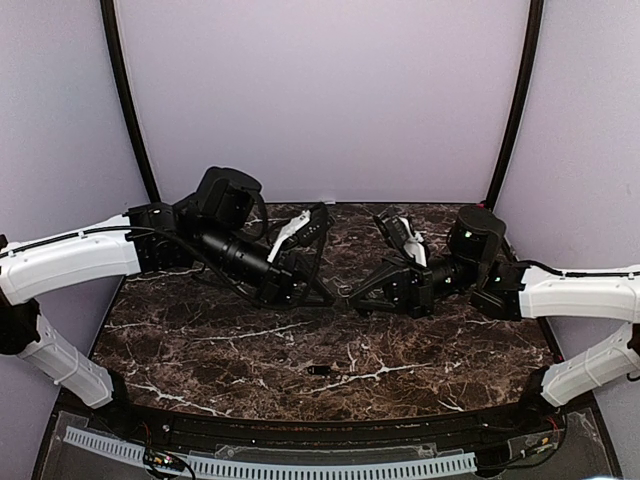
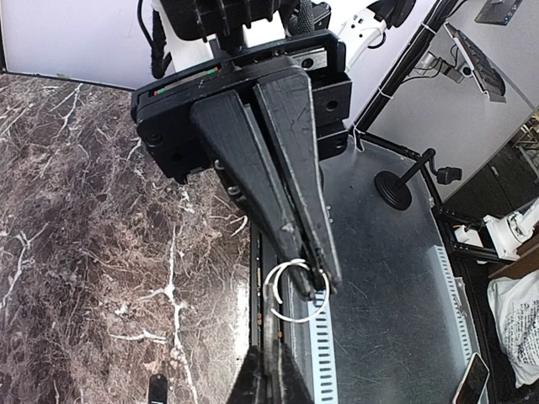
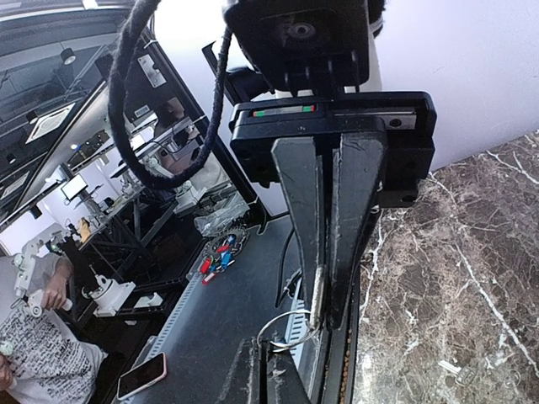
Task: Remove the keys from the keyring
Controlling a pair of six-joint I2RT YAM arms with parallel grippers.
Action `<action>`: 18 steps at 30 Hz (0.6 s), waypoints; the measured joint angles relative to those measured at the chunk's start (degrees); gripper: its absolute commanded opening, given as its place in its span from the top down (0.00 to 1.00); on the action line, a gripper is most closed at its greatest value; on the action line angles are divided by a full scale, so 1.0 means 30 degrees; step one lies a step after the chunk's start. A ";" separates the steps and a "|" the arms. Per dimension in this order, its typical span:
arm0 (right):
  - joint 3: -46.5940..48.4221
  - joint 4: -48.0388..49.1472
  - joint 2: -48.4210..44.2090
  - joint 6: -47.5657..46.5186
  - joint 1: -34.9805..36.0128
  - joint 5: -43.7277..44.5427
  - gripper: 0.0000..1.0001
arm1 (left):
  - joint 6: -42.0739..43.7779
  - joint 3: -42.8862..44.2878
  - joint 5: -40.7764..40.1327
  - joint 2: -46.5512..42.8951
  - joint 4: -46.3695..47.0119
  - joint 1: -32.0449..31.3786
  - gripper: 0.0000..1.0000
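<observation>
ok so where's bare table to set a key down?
The table is bare front left, between the left arm and the near edge, and front right, below the right arm. Mid-table is crowded: left tool and right tool meet on the keyring. One key lies front centre.

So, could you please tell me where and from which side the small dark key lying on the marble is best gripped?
I would grip the key across its narrow width, around mid-length, coming straight down from above. It lies flat on the table with its long axis left to right, so closing on it front to back looks best.
</observation>
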 measured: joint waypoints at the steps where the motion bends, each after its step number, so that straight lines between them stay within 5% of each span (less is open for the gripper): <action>1: 0.0000 0.0066 0.0044 0.0073 0.0000 -0.0029 1.00 | 0.0051 0.0000 0.0087 0.0058 0.0007 -0.0007 1.00; 18: 0.0000 0.0743 0.0998 0.0561 -0.0029 -0.0510 1.00 | 0.0255 0.0029 0.0801 0.0838 0.0131 -0.0219 1.00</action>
